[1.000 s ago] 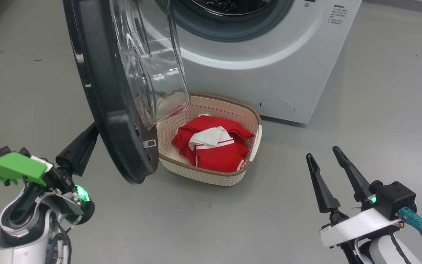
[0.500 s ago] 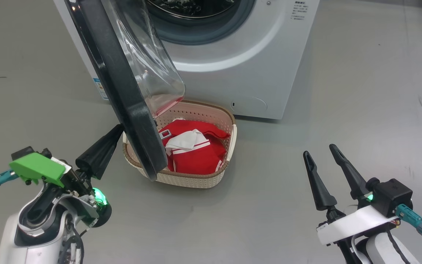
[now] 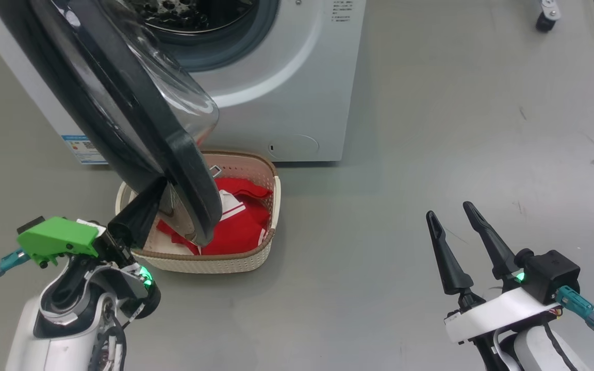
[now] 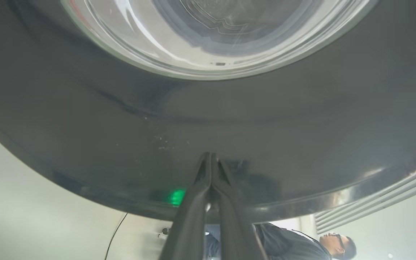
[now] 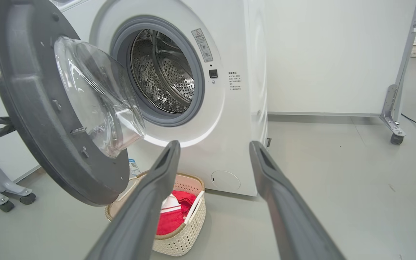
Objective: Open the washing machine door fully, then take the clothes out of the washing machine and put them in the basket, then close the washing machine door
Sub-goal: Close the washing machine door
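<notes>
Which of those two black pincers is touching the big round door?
The left pincer: shut, tips against the black rim of the washing machine door. The right pincer stands open above the floor, touching nothing.

The head camera looks steeply down on the washing machine, the washing machine door and the basket. The left wrist camera sits tight against the door's dark outer rim, roughly level but rolled on its side. The right wrist camera looks level from low down and farther back, sharing all three with the head view.
</notes>
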Available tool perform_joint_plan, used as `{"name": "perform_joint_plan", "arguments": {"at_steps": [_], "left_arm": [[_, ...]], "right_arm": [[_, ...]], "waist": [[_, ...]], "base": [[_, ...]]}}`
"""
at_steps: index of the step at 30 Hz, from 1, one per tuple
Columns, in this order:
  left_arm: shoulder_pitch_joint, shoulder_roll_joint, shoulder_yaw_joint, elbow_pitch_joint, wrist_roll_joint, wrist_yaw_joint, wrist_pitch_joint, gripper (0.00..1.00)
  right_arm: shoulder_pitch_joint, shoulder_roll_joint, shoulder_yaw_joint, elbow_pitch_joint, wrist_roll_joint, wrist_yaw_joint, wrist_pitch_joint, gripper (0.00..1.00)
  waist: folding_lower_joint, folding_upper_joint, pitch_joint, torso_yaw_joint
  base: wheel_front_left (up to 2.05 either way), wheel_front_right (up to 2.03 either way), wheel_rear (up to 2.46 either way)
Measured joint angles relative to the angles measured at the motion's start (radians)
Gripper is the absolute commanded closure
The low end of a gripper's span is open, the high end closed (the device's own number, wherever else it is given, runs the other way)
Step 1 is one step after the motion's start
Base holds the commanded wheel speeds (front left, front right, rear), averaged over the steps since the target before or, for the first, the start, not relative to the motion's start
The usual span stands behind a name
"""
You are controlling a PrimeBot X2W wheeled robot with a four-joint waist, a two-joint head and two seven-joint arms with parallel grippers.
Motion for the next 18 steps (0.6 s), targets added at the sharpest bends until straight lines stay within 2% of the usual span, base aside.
{"name": "perform_joint_plan", "arguments": {"at_steps": [18], "left_arm": [[-0.156,0.000,-0.001,0.052,-0.033,-0.011,-0.273,1.00]], "right_arm": [[-0.023,0.006,-0.003,-0.011,0.008,0.001,0.000,0.00]], "waist": [[0.0000,0.0000,0.069,-0.180]], "base": [[0.00,0.00,0.00]]}}
